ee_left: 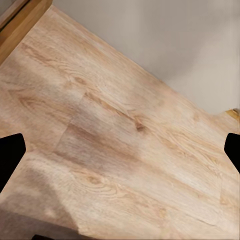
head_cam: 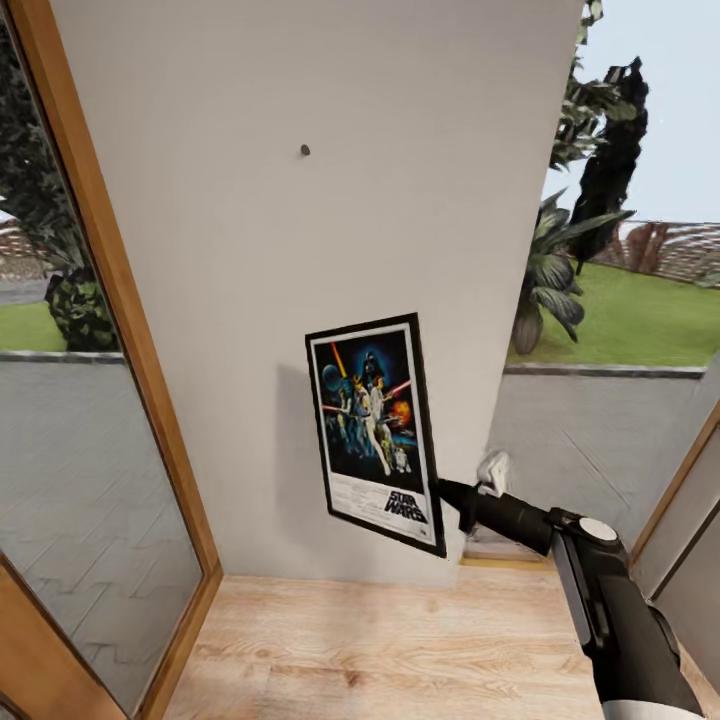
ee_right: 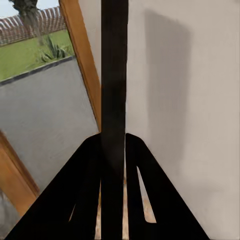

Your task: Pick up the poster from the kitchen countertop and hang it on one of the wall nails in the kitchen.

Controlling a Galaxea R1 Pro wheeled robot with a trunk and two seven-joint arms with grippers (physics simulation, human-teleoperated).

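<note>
Grey wall (head_cam: 250, 300) behind; right tool (head_cam: 447, 497) tight on poster (head_cam: 375, 430) edge

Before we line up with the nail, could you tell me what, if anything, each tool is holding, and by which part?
The right tool grips the poster by its lower right frame edge. The left tool is open over wooden floor, holding nothing.

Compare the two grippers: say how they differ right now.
The right gripper is shut on the poster, whose black edge runs between its fingers; the left gripper is open and empty. The right one faces the grey wall; the left one points down at the wooden floor. Both have black fingers.
</note>
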